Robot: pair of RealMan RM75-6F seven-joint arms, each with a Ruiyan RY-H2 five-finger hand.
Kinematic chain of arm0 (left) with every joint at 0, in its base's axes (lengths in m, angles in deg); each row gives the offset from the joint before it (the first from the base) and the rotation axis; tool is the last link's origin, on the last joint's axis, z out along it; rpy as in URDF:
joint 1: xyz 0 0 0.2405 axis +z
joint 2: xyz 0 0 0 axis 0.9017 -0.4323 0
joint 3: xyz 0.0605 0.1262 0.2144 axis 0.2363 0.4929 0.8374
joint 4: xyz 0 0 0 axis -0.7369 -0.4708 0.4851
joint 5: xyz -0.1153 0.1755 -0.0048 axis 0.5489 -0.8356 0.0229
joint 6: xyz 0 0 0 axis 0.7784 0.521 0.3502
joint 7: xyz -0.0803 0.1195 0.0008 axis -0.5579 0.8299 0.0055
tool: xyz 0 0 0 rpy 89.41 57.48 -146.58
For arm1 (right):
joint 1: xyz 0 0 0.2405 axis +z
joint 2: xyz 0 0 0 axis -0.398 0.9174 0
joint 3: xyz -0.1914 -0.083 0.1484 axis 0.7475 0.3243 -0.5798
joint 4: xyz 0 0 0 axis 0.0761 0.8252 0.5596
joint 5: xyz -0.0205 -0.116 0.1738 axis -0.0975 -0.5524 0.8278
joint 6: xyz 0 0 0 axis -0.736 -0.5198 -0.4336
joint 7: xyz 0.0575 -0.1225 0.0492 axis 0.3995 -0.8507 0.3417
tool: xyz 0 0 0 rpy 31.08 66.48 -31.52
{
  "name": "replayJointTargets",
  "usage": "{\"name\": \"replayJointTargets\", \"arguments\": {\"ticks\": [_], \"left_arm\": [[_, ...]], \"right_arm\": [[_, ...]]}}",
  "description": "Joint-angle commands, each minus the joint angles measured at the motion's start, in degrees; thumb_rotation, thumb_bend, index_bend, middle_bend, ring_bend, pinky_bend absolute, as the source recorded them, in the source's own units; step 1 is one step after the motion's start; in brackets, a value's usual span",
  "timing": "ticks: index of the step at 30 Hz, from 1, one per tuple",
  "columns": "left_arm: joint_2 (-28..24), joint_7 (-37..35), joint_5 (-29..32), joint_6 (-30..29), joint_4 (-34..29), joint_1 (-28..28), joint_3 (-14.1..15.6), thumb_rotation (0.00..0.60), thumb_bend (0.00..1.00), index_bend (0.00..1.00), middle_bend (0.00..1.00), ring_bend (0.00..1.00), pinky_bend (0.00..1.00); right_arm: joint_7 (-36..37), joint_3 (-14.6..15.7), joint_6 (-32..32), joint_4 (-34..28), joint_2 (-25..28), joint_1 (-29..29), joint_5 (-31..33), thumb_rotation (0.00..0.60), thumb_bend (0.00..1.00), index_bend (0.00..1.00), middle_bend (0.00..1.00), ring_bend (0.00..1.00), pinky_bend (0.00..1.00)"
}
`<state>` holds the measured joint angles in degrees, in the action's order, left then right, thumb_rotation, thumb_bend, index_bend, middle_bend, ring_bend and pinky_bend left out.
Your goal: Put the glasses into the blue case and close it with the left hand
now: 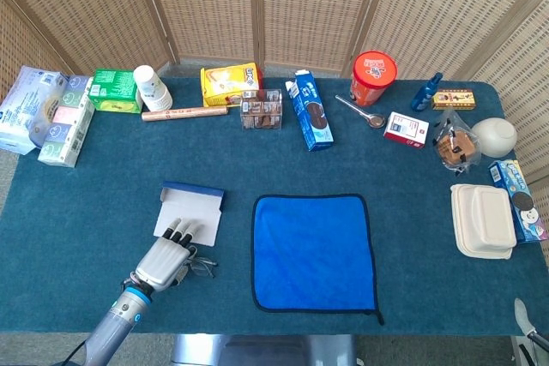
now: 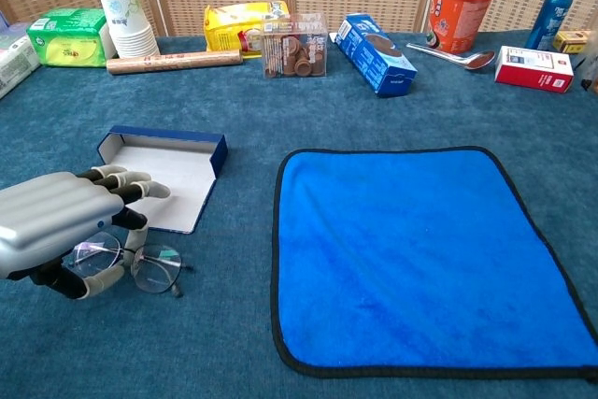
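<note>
One left hand [image 2: 58, 229] pinching glasses [image 2: 140, 266] between thumb and fingers, hovering just beside open blue case [image 2: 166, 173] on tabletop [image 2: 280, 109], near blue cloth [image 2: 420, 249].

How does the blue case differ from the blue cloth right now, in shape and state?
The blue case is a small open box with a raised dark-blue wall and pale lining; the blue cloth is a far larger flat sheet, bright blue with a dark border. The left hand reaches the case's near edge; the cloth has nothing on it. Both lie on the teal table.
</note>
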<state>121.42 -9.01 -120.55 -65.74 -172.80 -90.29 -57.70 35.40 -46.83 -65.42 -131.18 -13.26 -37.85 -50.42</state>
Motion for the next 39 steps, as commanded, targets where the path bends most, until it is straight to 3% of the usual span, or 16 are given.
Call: {"name": "replayJointTargets", "arguments": {"ticks": [1,16,25,39], "left_arm": [[0.1,-0.4,0.2,0.0,-0.1,0.1,-0.1,0.564,0.42,0.52,0.11,0.0,0.02],[0.6,-2.2,-0.4,-0.3,0.6,0.4,-0.2,0.561,0.44,0.62,0.2,0.0,0.06],[0.0,-4.1,-1.9,-1.3,0.3,0.7,-0.6,0.587,0.46,0.65,0.22,0.0,0.07],[-4.1,-7.7,-0.6,-3.0,-1.0,-0.2,-5.8,0.591,0.44,0.64,0.22,0.0,0.07]], "right_arm": [[0.1,0.0,0.0,0.1,0.0,0.0,0.1,0.4,0.33,0.07,0.13,0.0,0.1],[0.9,-0.1,-0.3,0.5,-0.2,-0.2,0.3,0.403,0.33,0.06,0.13,0.0,0.1],[0.7,0.0,-0.6,0.2,-0.1,-0.3,-0.1,0.403,0.33,0.05,0.13,0.0,0.1],[1.0,0.0,-0.7,0.0,-0.1,-0.2,-0.3,0.405,0.33,0.05,0.13,0.0,0.1]]}}
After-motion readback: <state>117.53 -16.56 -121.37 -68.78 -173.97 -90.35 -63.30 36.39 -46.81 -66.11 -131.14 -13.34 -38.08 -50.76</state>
